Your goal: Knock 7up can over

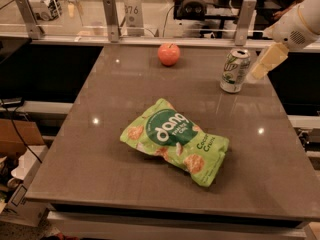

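Note:
The 7up can [234, 70] stands upright near the table's far right edge; it is silver-white with green lettering. My gripper [262, 66] hangs from the white arm at the upper right, its pale fingers pointing down and left. Its tip is just to the right of the can, close to it at about the height of its top; I cannot tell if they touch.
A green snack bag [175, 140] lies in the middle of the grey table [100, 149]. A red apple [169, 54] sits at the far edge. A railing with metal posts [112, 19] runs behind the table. The table's right edge is close to the can.

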`<state>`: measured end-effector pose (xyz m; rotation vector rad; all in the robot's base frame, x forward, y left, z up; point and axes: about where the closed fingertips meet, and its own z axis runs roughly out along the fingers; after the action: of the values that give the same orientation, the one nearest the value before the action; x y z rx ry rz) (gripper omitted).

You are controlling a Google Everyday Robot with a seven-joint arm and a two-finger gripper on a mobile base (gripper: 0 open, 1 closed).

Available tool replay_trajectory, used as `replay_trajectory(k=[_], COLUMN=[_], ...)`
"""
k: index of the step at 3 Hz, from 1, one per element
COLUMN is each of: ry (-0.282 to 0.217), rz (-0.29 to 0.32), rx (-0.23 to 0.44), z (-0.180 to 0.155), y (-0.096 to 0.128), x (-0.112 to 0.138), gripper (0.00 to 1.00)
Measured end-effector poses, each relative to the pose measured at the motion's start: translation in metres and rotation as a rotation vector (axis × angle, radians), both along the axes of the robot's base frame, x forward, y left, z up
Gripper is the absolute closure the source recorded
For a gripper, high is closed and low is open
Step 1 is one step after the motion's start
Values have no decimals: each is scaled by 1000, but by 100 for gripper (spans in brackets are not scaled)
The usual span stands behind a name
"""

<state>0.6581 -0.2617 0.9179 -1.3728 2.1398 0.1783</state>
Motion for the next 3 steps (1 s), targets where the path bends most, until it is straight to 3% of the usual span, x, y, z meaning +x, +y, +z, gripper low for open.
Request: replay_trajectory(k=[3], ry=[46], rz=[-4], rx=[137], z=[-32], y=[20], x=[14], gripper=[0])
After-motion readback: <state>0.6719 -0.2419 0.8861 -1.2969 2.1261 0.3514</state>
